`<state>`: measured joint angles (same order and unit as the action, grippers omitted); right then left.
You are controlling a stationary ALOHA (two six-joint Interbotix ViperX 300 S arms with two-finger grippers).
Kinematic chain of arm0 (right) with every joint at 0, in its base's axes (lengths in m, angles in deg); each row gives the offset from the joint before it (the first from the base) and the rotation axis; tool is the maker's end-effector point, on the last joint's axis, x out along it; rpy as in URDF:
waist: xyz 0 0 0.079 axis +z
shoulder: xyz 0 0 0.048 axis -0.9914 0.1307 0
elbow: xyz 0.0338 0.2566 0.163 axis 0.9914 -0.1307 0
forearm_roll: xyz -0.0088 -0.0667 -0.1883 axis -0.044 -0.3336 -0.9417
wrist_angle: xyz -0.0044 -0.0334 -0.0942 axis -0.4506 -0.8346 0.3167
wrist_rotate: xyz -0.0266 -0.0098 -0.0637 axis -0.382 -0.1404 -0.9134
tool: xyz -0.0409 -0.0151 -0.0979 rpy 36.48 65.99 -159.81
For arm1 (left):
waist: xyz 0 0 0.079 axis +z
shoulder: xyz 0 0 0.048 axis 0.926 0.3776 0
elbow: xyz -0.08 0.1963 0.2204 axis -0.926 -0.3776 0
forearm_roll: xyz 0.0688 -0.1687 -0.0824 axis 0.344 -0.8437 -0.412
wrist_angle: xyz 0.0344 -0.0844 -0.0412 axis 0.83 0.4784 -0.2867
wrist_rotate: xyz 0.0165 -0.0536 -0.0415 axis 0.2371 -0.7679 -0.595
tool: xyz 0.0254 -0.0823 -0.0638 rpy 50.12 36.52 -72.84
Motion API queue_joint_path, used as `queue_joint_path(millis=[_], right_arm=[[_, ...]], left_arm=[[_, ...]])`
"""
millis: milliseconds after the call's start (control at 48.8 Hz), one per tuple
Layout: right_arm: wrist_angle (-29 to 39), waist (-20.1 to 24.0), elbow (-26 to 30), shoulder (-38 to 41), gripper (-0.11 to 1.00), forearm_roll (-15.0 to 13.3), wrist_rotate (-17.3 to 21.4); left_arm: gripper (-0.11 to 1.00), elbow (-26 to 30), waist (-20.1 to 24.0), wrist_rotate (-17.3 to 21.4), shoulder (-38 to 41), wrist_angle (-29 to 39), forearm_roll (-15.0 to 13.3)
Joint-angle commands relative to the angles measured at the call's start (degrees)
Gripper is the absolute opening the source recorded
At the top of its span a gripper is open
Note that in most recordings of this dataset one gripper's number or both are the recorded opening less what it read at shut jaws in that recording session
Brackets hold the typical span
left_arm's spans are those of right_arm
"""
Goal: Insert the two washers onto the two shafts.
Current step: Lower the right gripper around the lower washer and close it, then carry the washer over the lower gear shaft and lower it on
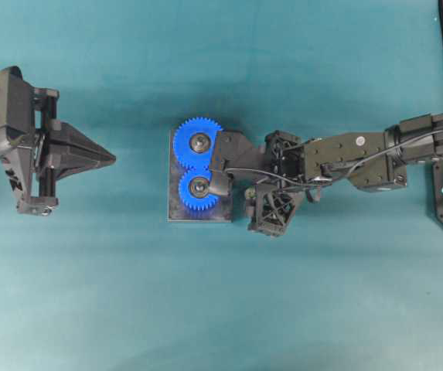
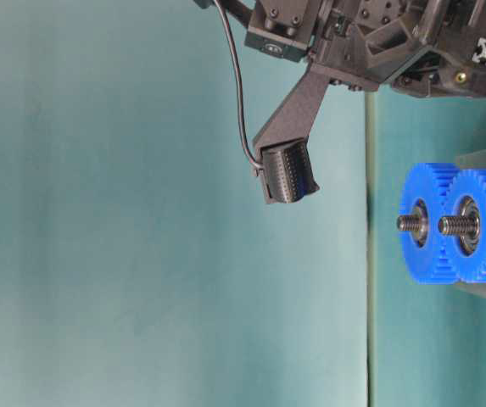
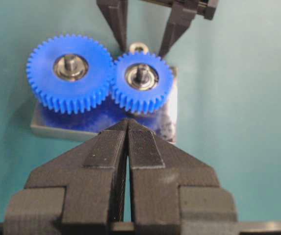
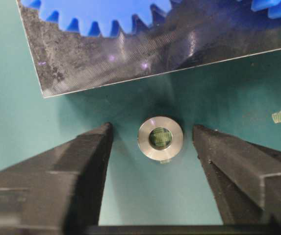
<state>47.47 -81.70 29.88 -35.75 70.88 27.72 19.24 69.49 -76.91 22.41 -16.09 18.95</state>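
Overhead: my right gripper (image 1: 223,166) reaches across from 3 o'clock to the plate (image 1: 176,214); its wrist camera and bracket cover the plate's right edge beside the two blue gears (image 1: 198,166). My left gripper (image 1: 111,158) sits well apart at 9 o'clock. I cannot see the washer here.

Table level: both shafts (image 2: 408,224) stick out bare from the gear hubs, no washer on either. The wrist camera of my right gripper hangs apart from the gears.

Left wrist: my left gripper (image 3: 127,122) is clenched on nothing, tips touching. Past the gears, at 12 o'clock, the washer (image 3: 138,48) lies by the plate's far edge, between the right gripper's spread fingertips (image 3: 116,22).

Right wrist: my right gripper (image 4: 152,142) is released, jaws wide. The washer (image 4: 160,138) lies flat on the table between them, touching neither, just beside the plate's edge (image 4: 130,54) at 12 o'clock.

Progress: I judge the task barely started. The washer is lined up for a pinch but not grasped; closing, lifting, carrying it over a shaft and threading it down all remain.
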Motion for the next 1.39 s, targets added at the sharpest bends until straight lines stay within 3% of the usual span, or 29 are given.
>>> queue_joint_path(millis=[0,144,246,513,779,1005,1374], right_arm=[[0.35,0.18,0.44,-0.09,0.67,0.18,0.62],[0.35,0.26,0.44,-0.09,0.43,0.09,0.53],[0.35,0.26,0.53,-0.09,0.32,0.09,0.62],[3.69,0.35,1.67,-3.16,0.32,-0.09,0.53],[11.95,0.88,6.59,-7.65,0.32,-3.08,-0.09],[16.7,1.58,14.59,-6.59,0.32,-6.24,-3.34],[20.92,2.2,24.79,-0.09,0.32,-6.33,-9.93]], left_arm=[[0.0,0.79,0.09,0.09,-0.18,-0.44,0.18],[0.0,0.79,0.09,0.09,-0.18,-0.44,0.18],[0.0,0.79,0.09,0.09,-0.18,-0.44,0.18],[0.0,0.79,0.09,0.09,-0.18,-0.44,0.18],[0.0,0.79,0.09,0.09,-0.18,-0.44,0.18],[0.0,0.7,0.0,0.0,-0.18,-0.44,0.18],[0.0,0.62,0.09,0.09,-0.18,-0.53,0.18]])
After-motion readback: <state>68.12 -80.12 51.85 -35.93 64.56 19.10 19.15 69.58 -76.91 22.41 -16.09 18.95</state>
